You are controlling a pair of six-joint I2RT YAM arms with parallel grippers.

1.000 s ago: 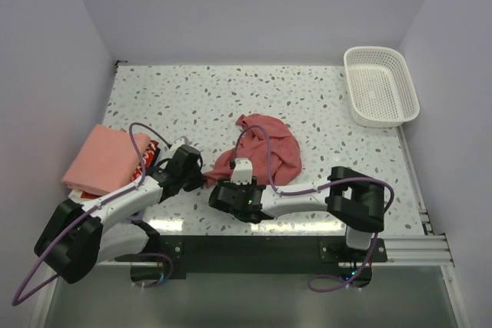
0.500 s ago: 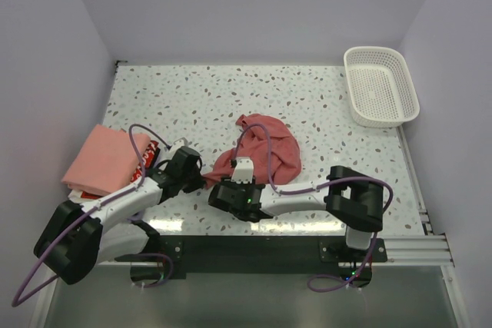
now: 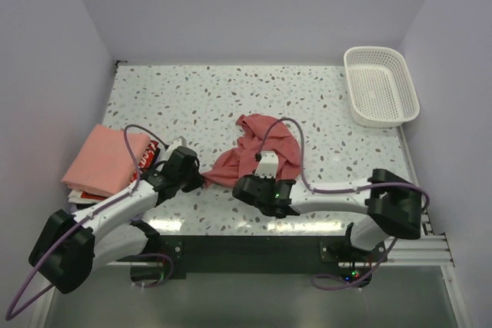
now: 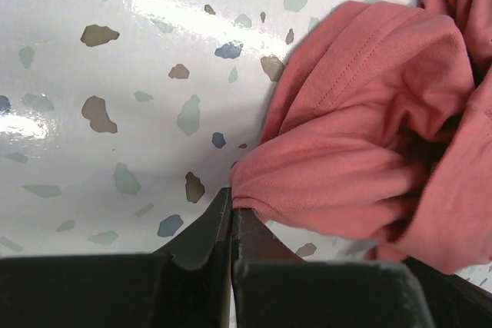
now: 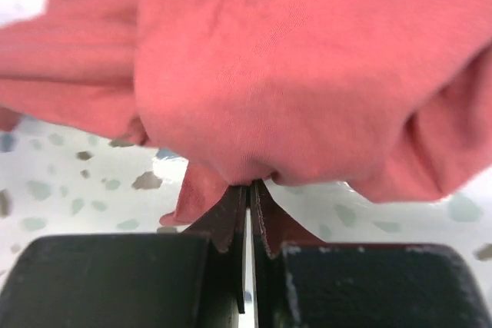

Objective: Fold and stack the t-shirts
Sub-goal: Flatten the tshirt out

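Observation:
A brick-red t-shirt lies crumpled on the speckled table, near the middle. My left gripper is shut on the shirt's left edge; the left wrist view shows the fingertips pinching a fold of the red cloth just above the tabletop. My right gripper is shut on the shirt's near edge, and in the right wrist view the cloth bunches over the closed tips. A folded salmon-pink t-shirt tops a small pile at the left edge.
A white lattice basket stands at the far right corner. Darker and red folded layers peek out under the pink pile. Purple cables loop over both arms, one across the shirt. Walls close in on three sides.
My right gripper has moved right along the shirt's near edge and shut on the cloth. The shirt has bunched up a little. The left gripper has stayed shut on its edge.

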